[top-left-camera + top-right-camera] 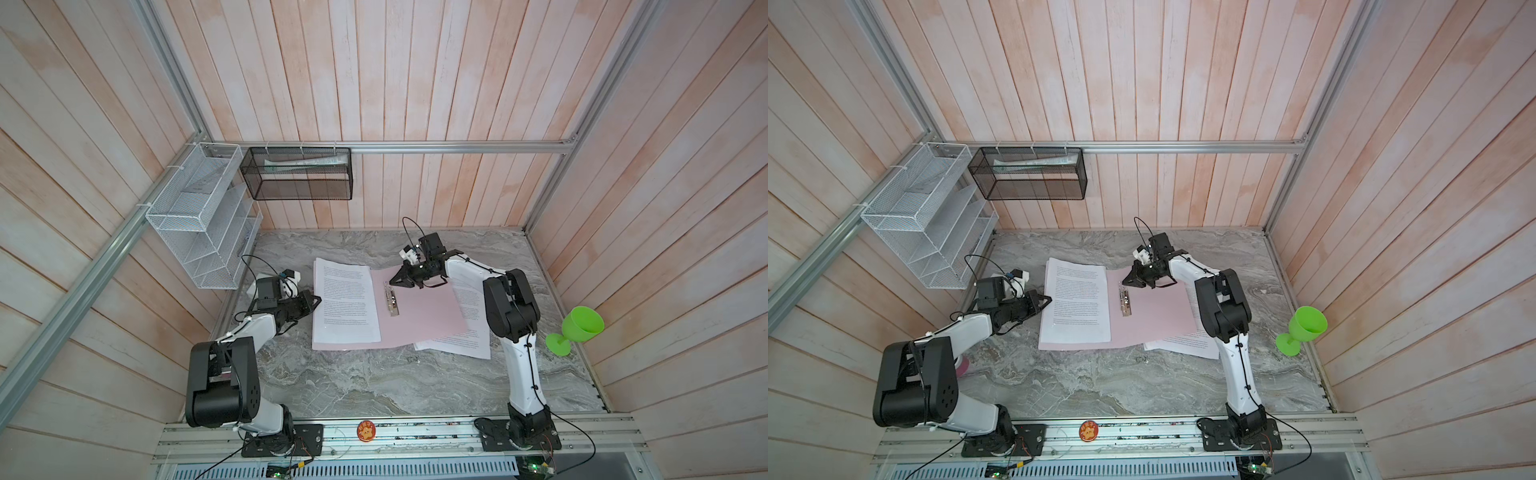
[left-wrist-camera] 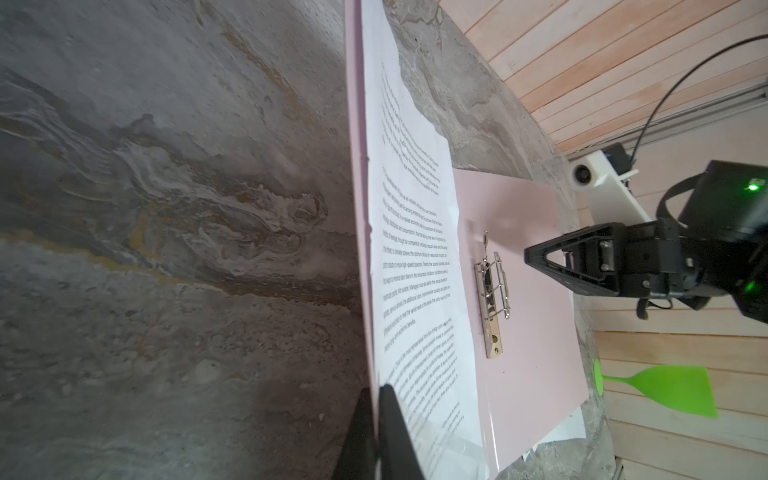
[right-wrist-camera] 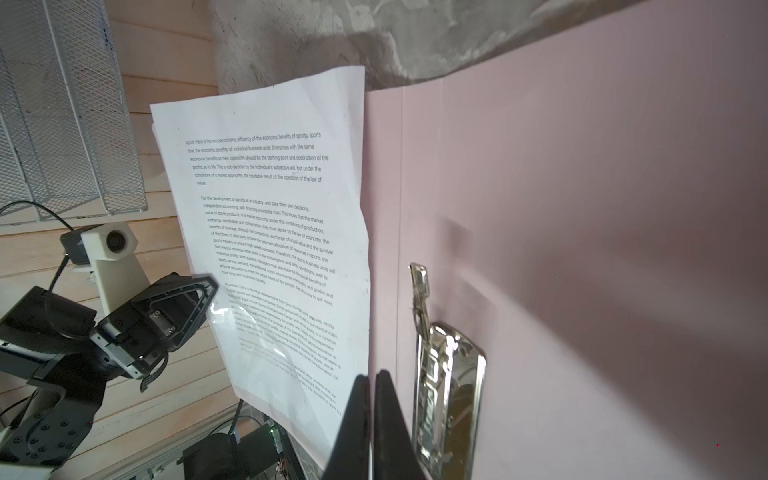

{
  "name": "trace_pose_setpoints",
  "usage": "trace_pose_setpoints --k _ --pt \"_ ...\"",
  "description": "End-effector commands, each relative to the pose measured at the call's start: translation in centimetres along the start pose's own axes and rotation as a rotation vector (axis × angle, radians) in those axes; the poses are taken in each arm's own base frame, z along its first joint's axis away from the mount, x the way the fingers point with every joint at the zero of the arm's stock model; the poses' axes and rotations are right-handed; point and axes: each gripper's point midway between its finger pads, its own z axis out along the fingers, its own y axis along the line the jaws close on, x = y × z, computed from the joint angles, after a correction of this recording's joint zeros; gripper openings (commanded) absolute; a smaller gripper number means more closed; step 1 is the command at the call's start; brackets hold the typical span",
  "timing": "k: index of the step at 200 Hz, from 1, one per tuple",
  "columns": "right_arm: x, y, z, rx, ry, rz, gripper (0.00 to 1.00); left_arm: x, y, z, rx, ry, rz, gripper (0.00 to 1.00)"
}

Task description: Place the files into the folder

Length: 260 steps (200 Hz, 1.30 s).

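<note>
Left wrist view: files (image 2: pixel 415 249) lie on the open folder (image 2: pixel 532 332); left tool (image 2: pixel 376 390) narrowly parted, right tool (image 2: pixel 532 253) closed, empty.

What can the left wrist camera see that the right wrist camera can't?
Only the left wrist view: the green goblet, the right gripper above the folder, and a white sheet poking out from under the folder's edge.
Only the right wrist view: the white rack and the left gripper at the edge of the files.
Both: the pink folder, its silver clip, and the printed files lying on the folder beside the clip.
</note>
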Motion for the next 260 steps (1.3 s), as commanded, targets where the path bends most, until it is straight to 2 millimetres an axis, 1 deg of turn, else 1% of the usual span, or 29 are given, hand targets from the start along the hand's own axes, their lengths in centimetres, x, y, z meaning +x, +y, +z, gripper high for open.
trace_pose_setpoints --k 1,6,10,13,23,35,47,54,59,64,68,78,83,93,109,120,133,142,153,158,175,192,218,260 --pt "1.1 -1.3 -3.0 0.084 -0.012 0.005 0.09 -2.7 1.8 -0.9 -0.155 -0.05 0.016 0.76" --pt "1.2 -1.4 -3.9 0.096 -0.035 0.005 0.12 -3.2 2.0 -1.2 -0.185 -0.063 0.016 0.89" --pt "1.2 -1.6 -4.7 0.107 -0.056 0.005 0.15 -3.7 2.0 -1.5 -0.2 -0.078 0.018 0.96" --pt "1.3 -1.8 -5.4 0.114 -0.072 0.005 0.17 -4.1 1.9 -1.7 -0.207 -0.09 0.021 0.99" --pt "1.4 -2.4 -7.6 0.138 -0.128 0.006 0.22 -5.4 1.7 -2.5 -0.233 -0.128 0.021 1.0" --pt "1.6 -4.0 -10.6 0.186 -0.204 0.028 0.25 -7.2 1.3 -3.9 -0.287 -0.182 0.015 1.0" --pt "1.6 -5.9 -13.9 0.238 -0.303 0.05 0.27 -9.1 0.0 -5.6 -0.311 -0.24 0.027 1.0" --pt "1.8 -7.3 -15.8 0.268 -0.361 0.075 0.28 -10.1 -1.4 -6.6 -0.309 -0.285 0.045 1.0" --pt "1.9 -8.1 -17.2 0.282 -0.404 0.088 0.3 -10.8 -2.8 -7.2 -0.291 -0.316 0.064 1.0" --pt "2.0 -8.9 -18.5 0.296 -0.45 0.093 0.34 -11.3 -4.4 -7.6 -0.262 -0.344 0.091 1.0" --pt "2.1 -9.6 -19.3 0.309 -0.484 0.1 0.34 -11.7 -5.7 -7.9 -0.238 -0.363 0.109 1.0" --pt "2.0 -11.5 -21.6 0.352 -0.583 0.116 0.38 -12.1 -9.1 -8.1 -0.169 -0.4 0.155 1.0" --pt "2.2 -12.6 -22.4 0.381 -0.617 0.127 0.4 -12.1 -10.6 -8.0 -0.134 -0.412 0.173 1.0" --pt "2.5 -13.8 -23.6 0.406 -0.659 0.106 0.41 -11.4 -13.3 -7.0 -0.066 -0.407 0.193 1.0" --pt "3.2 -15.2 -25.4 0.438 -0.746 0.106 0.42 -9.6 -16.8 -4.3 0.048 -0.346 0.219 1.0" --pt "3.9 -16.2 -26.8 0.439 -0.823 0.156 0.42 -7.9 -18.0 -1.7 0.083 -0.273 0.233 1.0" --pt "4.4 -17.1 -28.4 0.417 -0.9 0.214 0.42 -5.7 -18.8 1.1 0.111 -0.194 0.249 1.0" --pt "5.0 -18.0 -29.2 0.411 -0.919 0.26 0.43 -4.1 -19.3 2.8 0.137 -0.148 0.255 1.0" --pt "5.6 -19.2 -29.8 0.416 -0.908 0.307 0.42 -2.5 -19.7 4.4 0.162 -0.106 0.258 1.0" --pt "5.6 -19.4 -29.9 0.405 -0.895 0.311 0.43 -1.8 -19.9 5.1 0.177 -0.087 0.259 1.0" --pt "5.9 -20.3 -29.3 0.36 -0.84 0.322 0.43 0.0 -20.4 6.9 0.202 -0.034 0.264 1.0" --pt "6.0 -20.7 -28.4 0.295 -0.804 0.337 0.43 1.4 -20.9 8.1 0.223 0.008 0.279 0.99" --pt "5.8 -20.7 -26.5 0.18 -0.768 0.326 0.41 3.4 -21.3 9.5 0.251 0.074 0.284 0.99" --pt "5.7 -22.4 -24.2 0.102 -0.714 0.328 0.4 5.7 -21.4 10.6 0.277 0.12 0.278 0.99"
